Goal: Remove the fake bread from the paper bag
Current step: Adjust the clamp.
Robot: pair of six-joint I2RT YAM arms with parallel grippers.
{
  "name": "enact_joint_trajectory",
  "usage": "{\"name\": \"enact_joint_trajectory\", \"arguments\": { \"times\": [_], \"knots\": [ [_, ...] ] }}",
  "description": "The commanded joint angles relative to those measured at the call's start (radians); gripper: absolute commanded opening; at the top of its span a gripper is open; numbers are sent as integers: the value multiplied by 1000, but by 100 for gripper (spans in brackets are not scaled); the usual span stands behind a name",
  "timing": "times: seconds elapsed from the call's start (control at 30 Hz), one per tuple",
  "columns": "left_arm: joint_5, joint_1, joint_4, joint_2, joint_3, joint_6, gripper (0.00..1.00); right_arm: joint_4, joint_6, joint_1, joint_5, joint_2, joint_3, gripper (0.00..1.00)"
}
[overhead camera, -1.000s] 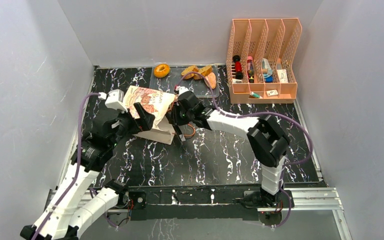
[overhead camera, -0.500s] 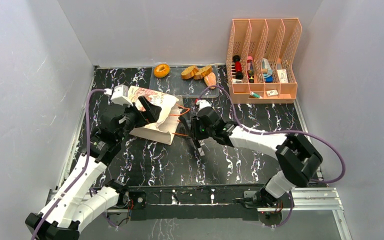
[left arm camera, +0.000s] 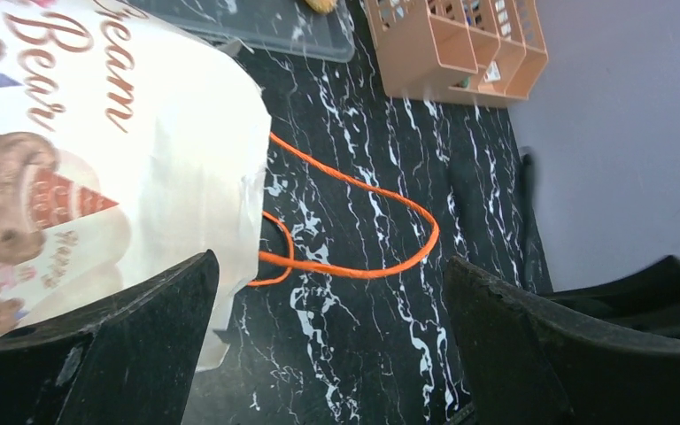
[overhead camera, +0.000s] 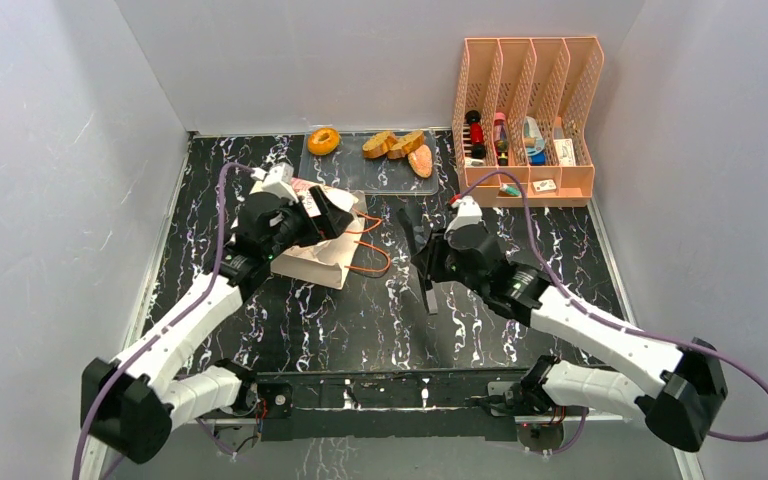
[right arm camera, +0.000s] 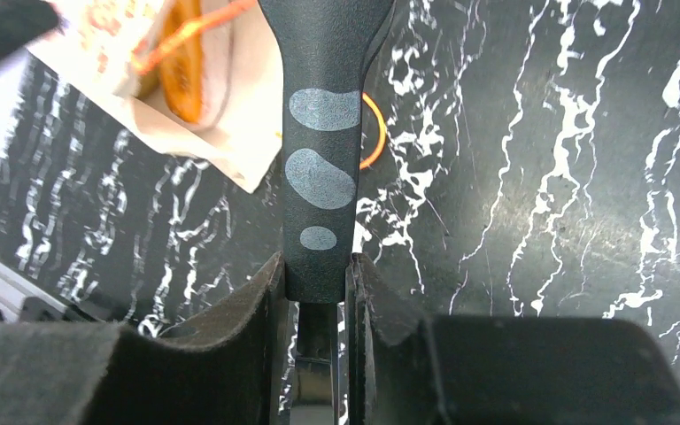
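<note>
- We see open black marbled worktop (overhead camera: 580, 240) between the cream paper bag (overhead camera: 315, 262), lying on its side, and the peach mesh rack (overhead camera: 525, 120).
- Only our right wrist view shows golden fake bread (right arm camera: 181, 66) inside the bag's mouth.
- The bag reads "eam Bear".
- Left gripper (overhead camera: 332, 212) gapes empty over the bag; right gripper (right arm camera: 317, 282) clamps a dark grey spotted handle (right arm camera: 323, 133).

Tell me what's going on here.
The right gripper is shut on a black tool, held over the table beside the mouth of the bag, which lies on its side. The left gripper hangs open over the bag, holding nothing. One golden bread piece shows inside the mouth. A doughnut and a few slices lie on the tray at the back.
</note>
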Motion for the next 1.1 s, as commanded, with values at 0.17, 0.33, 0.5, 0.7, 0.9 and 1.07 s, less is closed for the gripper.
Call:
{"name": "enact_joint_trajectory", "arguments": {
  "times": [0.17,0.33,0.5,0.7,0.9,1.07],
  "knots": [
    [224,-1,227,174,31,-80,98,-31,-7,0,-25,-72,152,3],
    [244,-1,273,188,40,-110,98,1,0,2,-54,-56,143,3],
    [293,-1,341,204,29,-166,98,33,6,13,-75,-38,141,3],
    [335,-1,385,240,31,-203,98,55,2,29,-80,-6,167,3],
    [351,-1,418,265,25,-224,98,86,1,47,-79,20,187,3],
    [347,-1,425,272,19,-229,98,94,-2,62,-74,37,214,3]
  ]
}}
